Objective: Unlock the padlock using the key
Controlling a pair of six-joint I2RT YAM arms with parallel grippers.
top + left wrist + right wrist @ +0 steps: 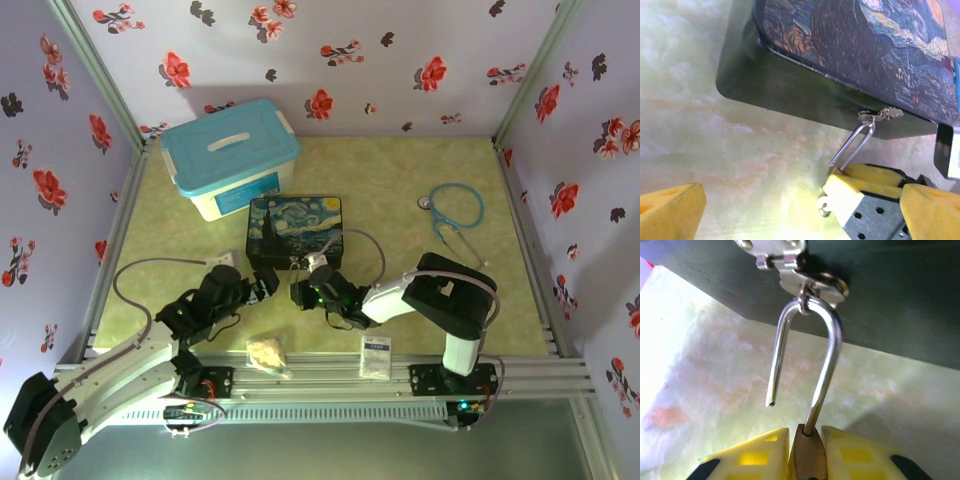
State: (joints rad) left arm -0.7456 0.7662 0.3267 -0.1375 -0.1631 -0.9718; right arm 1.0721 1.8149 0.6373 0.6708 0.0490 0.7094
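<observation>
While the top view puts left claw (pixel 264 286) and right claw (pixel 302 293) below the tin (pixel 295 230), left wrist shows left claw wide, empty. Right wrist, bottom centre: right claw pinches the padlock (pixel 809 462), shackle (pixel 829 350) open (1 leg free), so unlocking looks done.

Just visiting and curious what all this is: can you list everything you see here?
tin box: one, dark blue painted, table centre
padlock: one, brass with open silver shackle, hooked on the tin box's hasp
storage box: one, white with blue lid, back left
stethoscope: one, teal, back right
packet: one, white, front edge
crumpled wad: one, pale yellow, front edge
table: one, pale green
left gripper: one, yellow fingers, open beside the padlock
right gripper: one, yellow fingers, shut on the padlock
</observation>
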